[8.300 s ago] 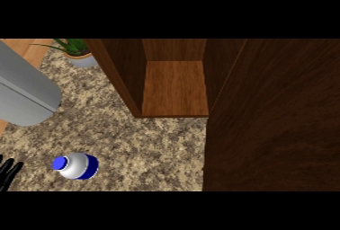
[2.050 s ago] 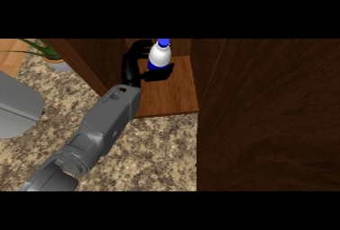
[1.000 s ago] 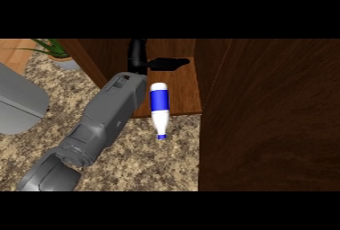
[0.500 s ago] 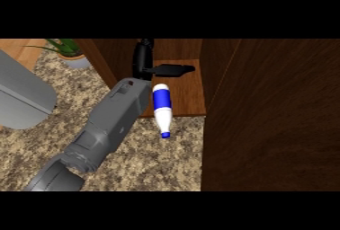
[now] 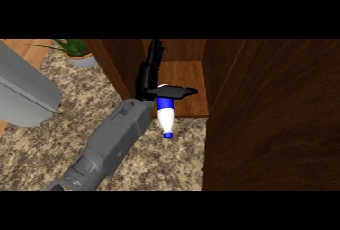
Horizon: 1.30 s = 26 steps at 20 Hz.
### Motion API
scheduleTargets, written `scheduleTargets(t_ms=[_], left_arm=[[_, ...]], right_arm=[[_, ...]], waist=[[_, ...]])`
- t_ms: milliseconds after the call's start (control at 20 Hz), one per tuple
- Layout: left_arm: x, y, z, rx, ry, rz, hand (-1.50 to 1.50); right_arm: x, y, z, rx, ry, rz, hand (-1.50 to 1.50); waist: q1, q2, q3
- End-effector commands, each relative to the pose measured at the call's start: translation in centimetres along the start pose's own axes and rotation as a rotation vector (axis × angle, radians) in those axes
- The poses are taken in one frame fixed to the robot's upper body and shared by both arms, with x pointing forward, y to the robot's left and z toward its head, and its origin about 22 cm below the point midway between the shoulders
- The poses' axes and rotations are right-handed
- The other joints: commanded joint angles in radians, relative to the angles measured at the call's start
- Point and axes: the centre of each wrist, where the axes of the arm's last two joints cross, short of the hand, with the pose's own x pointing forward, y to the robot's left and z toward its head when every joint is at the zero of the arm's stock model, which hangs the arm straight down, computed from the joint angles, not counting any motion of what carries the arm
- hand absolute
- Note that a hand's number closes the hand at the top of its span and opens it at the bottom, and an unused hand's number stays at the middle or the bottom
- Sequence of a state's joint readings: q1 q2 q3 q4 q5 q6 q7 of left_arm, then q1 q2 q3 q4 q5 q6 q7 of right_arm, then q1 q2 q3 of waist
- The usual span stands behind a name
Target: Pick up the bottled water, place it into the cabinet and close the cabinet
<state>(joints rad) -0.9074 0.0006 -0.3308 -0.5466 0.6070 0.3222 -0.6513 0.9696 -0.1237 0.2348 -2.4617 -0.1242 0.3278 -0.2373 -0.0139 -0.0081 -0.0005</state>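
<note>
Head view. The left robot hand, on a grey forearm reaching in from the lower left, has its fingers straight and its thumb out to the right; it clasps nothing. The bottled water lies on its side, just below the thumb, straddling the front edge of the cabinet floor, with its blue cap over the tabletop. Its long axis runs front to back. The right robot hand is not visible. The dark cabinet door stands open at right. Judgement: placement incomplete; left hand nearer.

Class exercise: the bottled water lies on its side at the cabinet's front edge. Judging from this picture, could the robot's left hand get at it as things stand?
Probably yes. The left hand is open right beside the bottled water, its thumb reaching across the bottle's upper end. Nothing stands between them, and the cabinet door is open.
</note>
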Motion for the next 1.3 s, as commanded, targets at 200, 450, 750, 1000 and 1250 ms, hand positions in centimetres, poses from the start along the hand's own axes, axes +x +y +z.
scheduleTargets(t_ms=[200, 450, 750, 1000, 1250], left_arm=[[-0.1, -1.8, 5.9, -0.130, -0.023, 0.205, -1.50], [1.7, -1.1, 8.5, -0.164, -0.029, 0.228, -1.50], [3.9, -0.8, 11.4, -0.185, -0.013, 0.256, 1.50], [3.4, 3.4, 15.6, -0.168, 0.029, 0.274, 1.50], [5.2, 6.9, 17.2, -0.127, 0.017, 0.253, -1.50]], right_arm=[[1.1, 0.9, -0.7, -0.013, -0.024, 0.014, -1.50], [2.3, 0.7, -0.3, -0.013, -0.024, 0.036, -1.50], [3.0, 0.1, 0.0, 0.162, -0.002, 0.070, -1.50], [3.8, 0.8, -0.7, 0.325, 0.068, 0.149, 1.50], [4.3, 1.1, -0.6, 0.502, 0.065, 0.114, 1.50]], waist=[[0.018, -0.001, 0.000], [0.022, -0.004, 0.001], [0.013, -0.006, 0.001], [0.027, 0.000, -0.001], [0.021, -0.002, -0.001]])
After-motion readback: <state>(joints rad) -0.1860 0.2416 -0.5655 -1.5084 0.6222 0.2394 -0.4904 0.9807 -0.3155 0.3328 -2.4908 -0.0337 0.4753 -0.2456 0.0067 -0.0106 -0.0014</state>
